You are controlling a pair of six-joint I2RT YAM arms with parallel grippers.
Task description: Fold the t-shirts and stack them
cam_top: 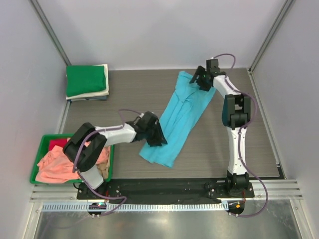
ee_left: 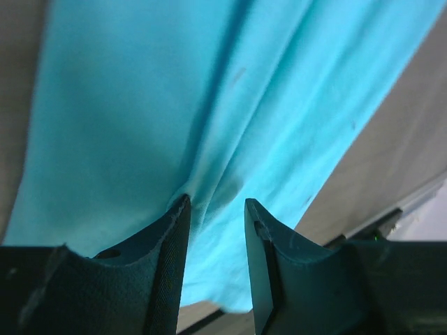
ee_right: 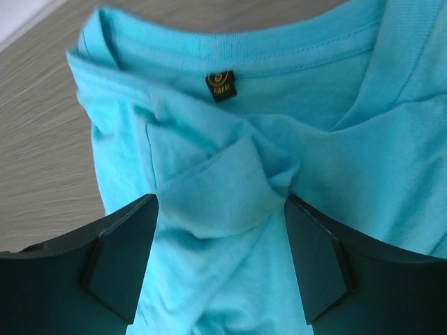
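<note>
Our right claw (ee_right: 221,202) gapes empty over the sky-blue t-shirt (cam_top: 182,117); the left claw (ee_left: 215,204) narrowly straddles a ridge (grip unclear); uneven pinches could drag it crooked.

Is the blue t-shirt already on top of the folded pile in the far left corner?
No, the sky-blue t-shirt lies stretched out mid-table, and a green shirt tops the folded pile.

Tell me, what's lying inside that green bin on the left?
A crumpled salmon-pink shirt fills most of the green bin, a red shirt shows at its far end, tan cloth at the right. The left arm covers part; anything beneath the heap is hidden.
</note>
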